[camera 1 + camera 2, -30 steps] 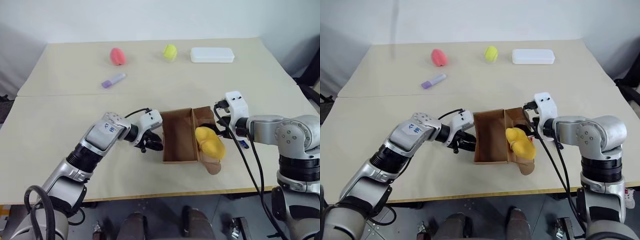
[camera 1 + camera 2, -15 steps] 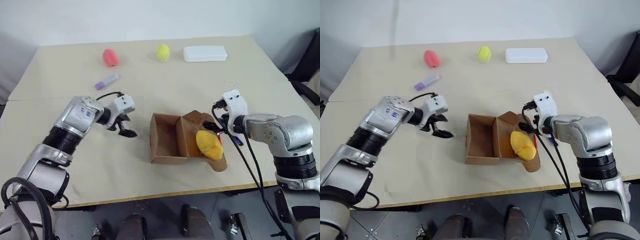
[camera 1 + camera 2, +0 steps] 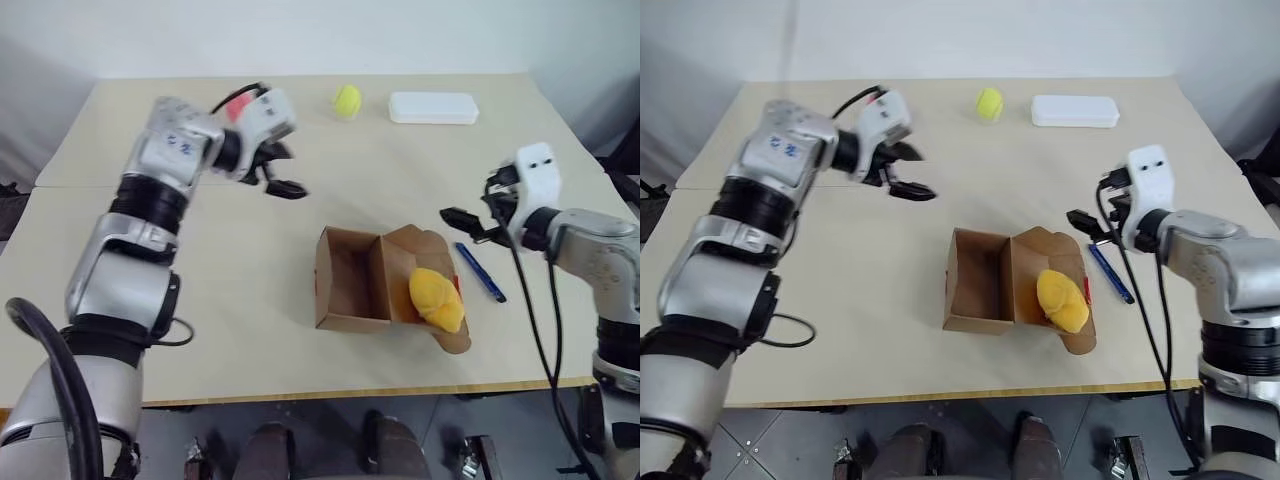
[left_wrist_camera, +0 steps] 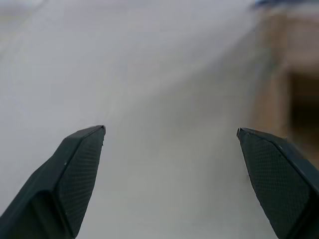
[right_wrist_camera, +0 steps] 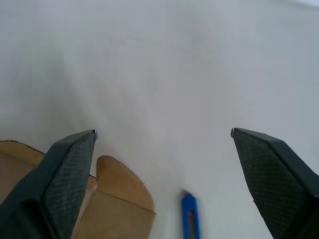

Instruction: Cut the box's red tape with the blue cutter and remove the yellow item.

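Beside box (image 3: 350, 278), blue cutter (image 3: 480, 271), below right gripper (image 3: 462, 219) (seemingly apart)

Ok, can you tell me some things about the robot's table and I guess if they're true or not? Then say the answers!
1. The box is open. True.
2. The yellow item is in the left gripper. False: it lies on the box's opened flap, and that gripper is open and empty, above the table.
3. The blue cutter lies on the table, right of the box. True.
4. The right gripper is holding the blue cutter. False: its fingers are open and the cutter lies loose on the table.
5. The white case sits inside the box. False: it is at the table's far edge, beside the yellow-green ball.
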Robot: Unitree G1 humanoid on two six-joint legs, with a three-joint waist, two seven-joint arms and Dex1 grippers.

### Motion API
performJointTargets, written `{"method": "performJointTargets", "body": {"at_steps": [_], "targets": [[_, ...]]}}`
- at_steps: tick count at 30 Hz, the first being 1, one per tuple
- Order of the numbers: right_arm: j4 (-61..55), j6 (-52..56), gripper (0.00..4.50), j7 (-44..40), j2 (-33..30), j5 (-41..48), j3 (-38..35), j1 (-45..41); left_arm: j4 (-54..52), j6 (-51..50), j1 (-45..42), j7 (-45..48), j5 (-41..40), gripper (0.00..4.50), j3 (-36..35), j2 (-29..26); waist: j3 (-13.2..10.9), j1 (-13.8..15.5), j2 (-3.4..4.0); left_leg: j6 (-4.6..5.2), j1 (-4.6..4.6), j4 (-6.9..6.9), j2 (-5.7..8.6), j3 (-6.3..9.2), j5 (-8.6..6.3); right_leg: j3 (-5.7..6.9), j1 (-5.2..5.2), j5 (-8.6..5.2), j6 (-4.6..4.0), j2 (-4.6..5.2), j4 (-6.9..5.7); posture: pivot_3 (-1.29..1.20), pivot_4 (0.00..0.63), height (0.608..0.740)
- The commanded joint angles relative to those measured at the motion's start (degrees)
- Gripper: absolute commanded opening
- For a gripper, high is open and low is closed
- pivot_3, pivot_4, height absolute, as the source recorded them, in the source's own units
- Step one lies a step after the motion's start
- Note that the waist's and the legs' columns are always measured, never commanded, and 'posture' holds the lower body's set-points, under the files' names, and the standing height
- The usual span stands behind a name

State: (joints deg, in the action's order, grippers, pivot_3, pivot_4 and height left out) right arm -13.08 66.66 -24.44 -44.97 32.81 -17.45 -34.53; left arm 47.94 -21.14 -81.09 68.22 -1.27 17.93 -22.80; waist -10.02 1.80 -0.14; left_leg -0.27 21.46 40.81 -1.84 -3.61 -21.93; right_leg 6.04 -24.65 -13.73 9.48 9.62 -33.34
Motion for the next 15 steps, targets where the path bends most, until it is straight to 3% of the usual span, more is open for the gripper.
{"method": "performJointTargets", "body": {"at_steps": [1, 5, 10, 15], "targets": [[-5.3, -0.6, 4.5, -5.9, -4.7, 4.0, -11.0, 5.5, -0.5, 2.9, -1.8, 7.4, -2.3, 4.49, 0.2, 5.7, 0.0, -0.2, -0.01, 0.01, -0.05, -0.07, 0.0, 0.0, 0.0, 0.02, 0.01, 0.0, 0.0, 0.0, 0.0, 0.0, 0.15, 0.74], [-13.5, -1.4, 4.5, -15.5, -7.7, 9.5, -22.1, 19.3, 4.1, 7.8, -2.0, 9.6, -0.1, 4.49, 1.5, 11.3, 0.0, -0.6, 0.0, 0.03, -0.28, -0.62, 0.0, -0.16, -0.01, 0.21, -0.01, 0.0, 0.01, 0.0, 0.35, 0.0, 0.15, 0.74], [-22.5, -11.2, 4.5, -26.5, -3.3, 12.4, -38.0, 37.1, 1.9, 8.6, 0.0, 14.4, 0.3, 4.49, 3.3, 15.2, 0.0, -0.3, 0.0, 0.03, -0.36, -0.66, 0.01, -0.21, -0.01, 0.16, 0.0, 0.0, -0.01, 0.0, 0.46, 0.0, 0.15, 0.74], [-25.8, -19.9, 4.5, -34.9, -1.0, 8.9, -41.8, 54.0, -3.7, 6.7, 3.3, 16.3, 0.6, 4.49, 5.1, 17.4, 0.0, 0.3, -0.03, 0.03, -0.33, -0.24, 0.01, -0.2, -0.02, 0.06, 0.18, 0.05, -0.06, 0.0, 0.47, 0.0, 0.15, 0.74]]}}
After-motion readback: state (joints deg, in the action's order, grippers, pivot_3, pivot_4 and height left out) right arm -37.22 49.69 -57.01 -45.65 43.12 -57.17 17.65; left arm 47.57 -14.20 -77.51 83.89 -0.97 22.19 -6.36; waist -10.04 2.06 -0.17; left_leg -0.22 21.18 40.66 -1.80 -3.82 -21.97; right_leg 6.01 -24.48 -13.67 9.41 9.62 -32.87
